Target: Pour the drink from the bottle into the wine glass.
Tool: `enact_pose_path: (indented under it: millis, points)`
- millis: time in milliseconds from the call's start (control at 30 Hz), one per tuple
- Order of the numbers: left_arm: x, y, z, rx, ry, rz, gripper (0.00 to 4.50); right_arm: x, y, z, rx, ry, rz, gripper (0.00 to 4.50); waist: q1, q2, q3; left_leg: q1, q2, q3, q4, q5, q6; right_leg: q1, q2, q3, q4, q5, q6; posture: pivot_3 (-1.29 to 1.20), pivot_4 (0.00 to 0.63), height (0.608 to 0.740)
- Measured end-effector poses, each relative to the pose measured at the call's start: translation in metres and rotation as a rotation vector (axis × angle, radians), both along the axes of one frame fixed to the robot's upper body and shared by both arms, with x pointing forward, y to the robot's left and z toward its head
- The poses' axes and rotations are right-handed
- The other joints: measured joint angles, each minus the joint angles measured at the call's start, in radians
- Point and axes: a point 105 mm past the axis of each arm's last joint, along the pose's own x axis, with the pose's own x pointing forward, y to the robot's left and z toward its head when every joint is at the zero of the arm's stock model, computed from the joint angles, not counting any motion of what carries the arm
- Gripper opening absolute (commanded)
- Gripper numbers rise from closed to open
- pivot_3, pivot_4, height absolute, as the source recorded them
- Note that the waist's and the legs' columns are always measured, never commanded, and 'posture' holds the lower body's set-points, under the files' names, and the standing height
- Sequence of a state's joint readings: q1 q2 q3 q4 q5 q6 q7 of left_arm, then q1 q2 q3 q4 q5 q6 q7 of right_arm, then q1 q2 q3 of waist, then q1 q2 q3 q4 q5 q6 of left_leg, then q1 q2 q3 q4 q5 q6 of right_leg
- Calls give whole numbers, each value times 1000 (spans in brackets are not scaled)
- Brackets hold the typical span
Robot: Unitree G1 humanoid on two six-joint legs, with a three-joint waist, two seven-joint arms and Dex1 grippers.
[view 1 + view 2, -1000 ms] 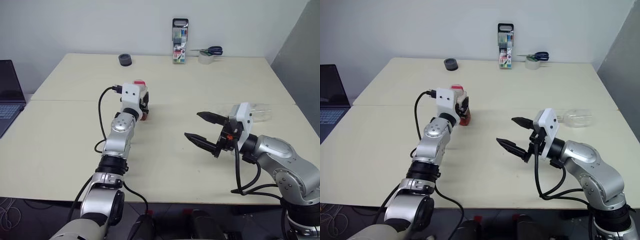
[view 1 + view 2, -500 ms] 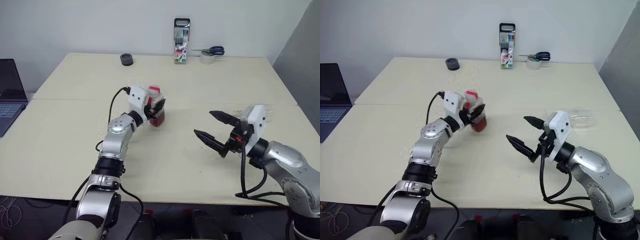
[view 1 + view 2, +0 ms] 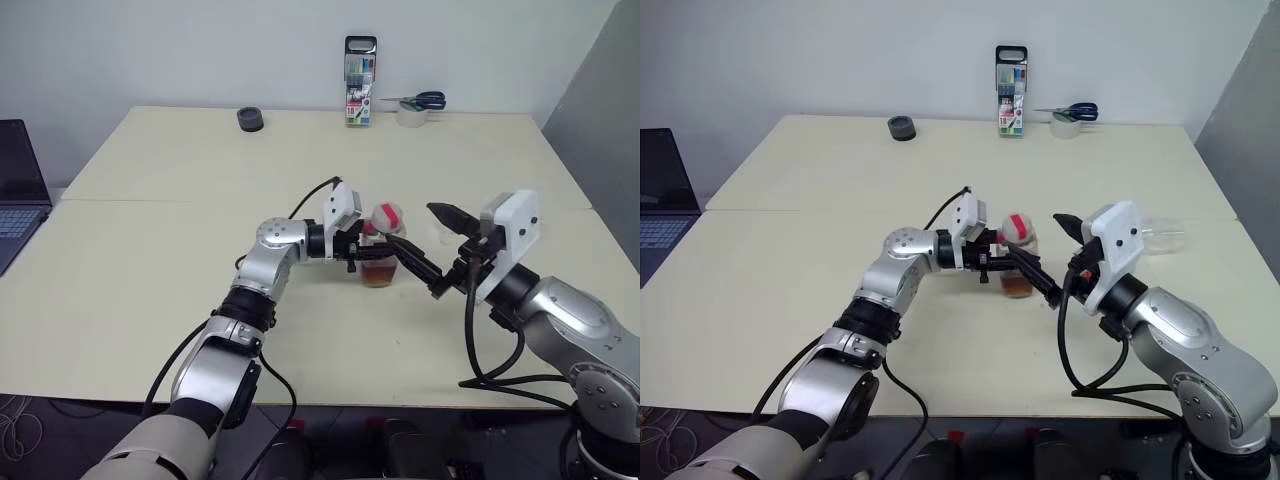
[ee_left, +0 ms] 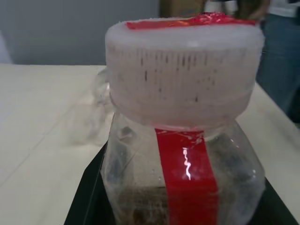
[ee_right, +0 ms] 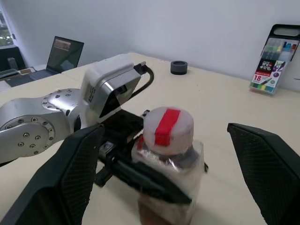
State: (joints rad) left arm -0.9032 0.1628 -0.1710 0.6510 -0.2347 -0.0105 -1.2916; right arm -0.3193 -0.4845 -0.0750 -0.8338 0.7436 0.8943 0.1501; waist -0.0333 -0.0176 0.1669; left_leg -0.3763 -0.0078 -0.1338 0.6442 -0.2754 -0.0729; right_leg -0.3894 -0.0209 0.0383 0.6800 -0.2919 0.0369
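The left gripper is clamped on the upright bottle, clear plastic with a red stripe and amber drink low inside, between the wide-open right gripper fingers above mid-table.

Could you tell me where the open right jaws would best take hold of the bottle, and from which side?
A judgement: the cap. The bottle stands upright with the left gripper shut on its body from the robot's left, so the body is taken. The round cap stands free above, and the right gripper already faces it, open, from the robot's right.
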Motion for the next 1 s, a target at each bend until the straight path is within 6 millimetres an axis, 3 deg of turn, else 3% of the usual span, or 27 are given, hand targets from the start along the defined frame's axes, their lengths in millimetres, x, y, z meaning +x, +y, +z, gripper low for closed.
enact_pose_path:
  millis: [500, 600, 800, 1000]
  points:
    - [-6, -4, -1, 22, -7, -96, 1734, 17, 6, -16, -43, 36, -78, 4500, 0, 0, 0, -1, 0, -1, 0, 0, 0, -1, 0, 0, 0, 0, 0, 0, 150, 740]
    - [-6, -3, -1, 24, -8, -96, 1734, 19, 7, -17, -24, 45, -80, 3890, -1, 0, 0, -1, 0, -1, 0, 0, 0, -1, 0, 0, 0, 0, 0, 0, 150, 740]
    - [-6, -3, -1, 25, -9, -93, 1733, 19, 11, -16, -8, 38, -62, 1947, -1, 0, 0, -1, 0, -1, 0, 0, 0, -1, 0, 0, 0, 0, 0, 0, 150, 740]
    - [-6, 2, -7, 31, 7, -83, 1722, 23, 12, -22, -90, 12, 63, 1907, -2, 1, 1, -1, 0, 0, 1, 0, 0, -1, 0, 0, 0, 0, 0, 0, 150, 740]
